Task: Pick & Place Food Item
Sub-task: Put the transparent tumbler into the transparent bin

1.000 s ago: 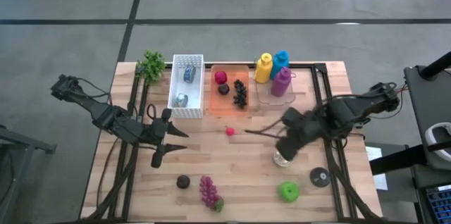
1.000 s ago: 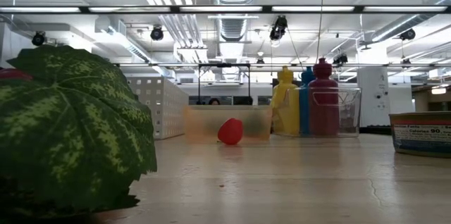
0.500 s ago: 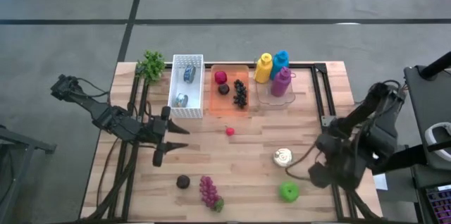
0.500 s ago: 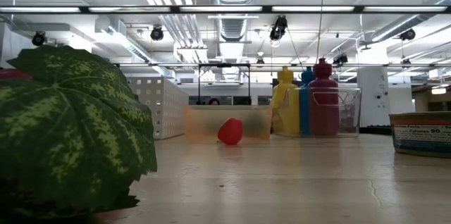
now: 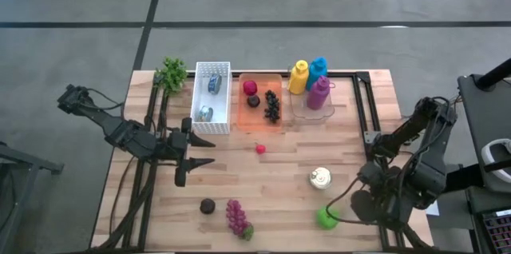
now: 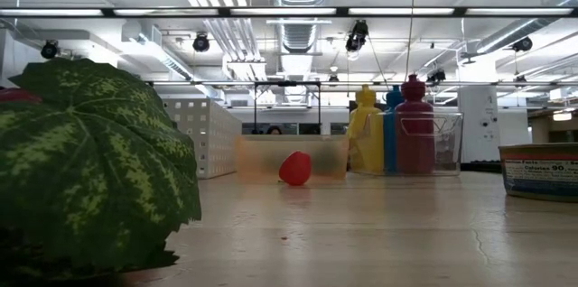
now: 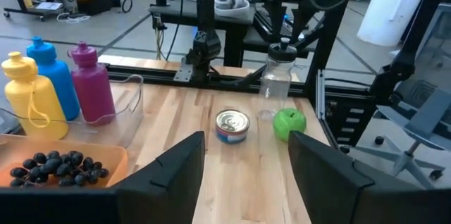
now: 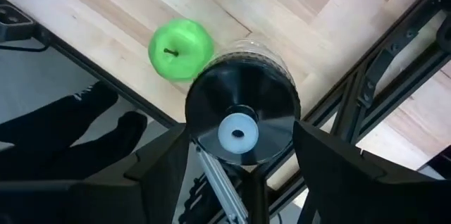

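Observation:
A clear jar with a black lid (image 8: 242, 115) stands at the table's near right edge, beside a green apple (image 5: 325, 218) and a tin can (image 5: 320, 177). My right gripper (image 8: 239, 134) hangs above the jar, pointing down and open, with one finger on each side of the lid. I cannot tell whether they touch it. In the high view the arm hides the jar. My left gripper (image 5: 196, 162) waits open above the table's left half. A small red food item (image 5: 260, 148) lies at mid-table. Purple grapes (image 5: 237, 216) lie near the front edge.
An orange tray (image 5: 239, 118) with several food items, a white basket (image 5: 227, 94) and a clear container of coloured bottles (image 5: 311, 85) line the far side. A green leafy piece (image 5: 171, 73) sits at the far left and a dark round item (image 5: 207, 205) at the near left. Black frame rails (image 5: 363, 110) run along the right edge.
My right gripper has swung from above the tin can toward the table's near right corner, sinking a little and turning about, and now stands over the jar, which the arm covers in the high view. My left gripper has tipped slightly in place.

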Robot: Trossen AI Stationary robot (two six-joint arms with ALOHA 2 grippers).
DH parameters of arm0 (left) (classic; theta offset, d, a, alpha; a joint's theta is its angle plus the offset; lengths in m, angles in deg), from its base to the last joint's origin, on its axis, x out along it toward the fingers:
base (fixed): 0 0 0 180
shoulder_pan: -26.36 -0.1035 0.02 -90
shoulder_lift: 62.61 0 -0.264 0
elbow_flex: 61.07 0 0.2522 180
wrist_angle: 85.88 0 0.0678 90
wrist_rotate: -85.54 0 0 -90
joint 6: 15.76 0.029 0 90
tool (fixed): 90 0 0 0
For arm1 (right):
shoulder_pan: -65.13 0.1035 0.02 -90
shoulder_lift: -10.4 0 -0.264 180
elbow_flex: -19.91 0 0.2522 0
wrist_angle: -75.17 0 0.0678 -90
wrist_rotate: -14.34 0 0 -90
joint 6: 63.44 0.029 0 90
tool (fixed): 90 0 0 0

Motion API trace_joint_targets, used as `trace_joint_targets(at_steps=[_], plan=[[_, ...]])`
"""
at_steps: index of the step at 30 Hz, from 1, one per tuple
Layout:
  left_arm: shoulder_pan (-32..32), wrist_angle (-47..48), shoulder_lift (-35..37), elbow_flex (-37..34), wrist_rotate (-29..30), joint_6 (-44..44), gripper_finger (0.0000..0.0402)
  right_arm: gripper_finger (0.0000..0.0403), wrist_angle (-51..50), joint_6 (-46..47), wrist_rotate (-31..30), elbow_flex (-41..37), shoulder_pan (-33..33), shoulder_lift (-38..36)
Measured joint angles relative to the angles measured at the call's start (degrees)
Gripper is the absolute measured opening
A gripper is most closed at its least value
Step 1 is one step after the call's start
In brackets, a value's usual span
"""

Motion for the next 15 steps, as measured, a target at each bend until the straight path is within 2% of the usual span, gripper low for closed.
trace_joint_targets(at_steps=[15], plan=[[0.00,-0.63,0.00,0.00,0.41,-0.13,0.0198,0.0202,-0.04,-1.16,-0.78,-0.03,-0.02,0.32]])
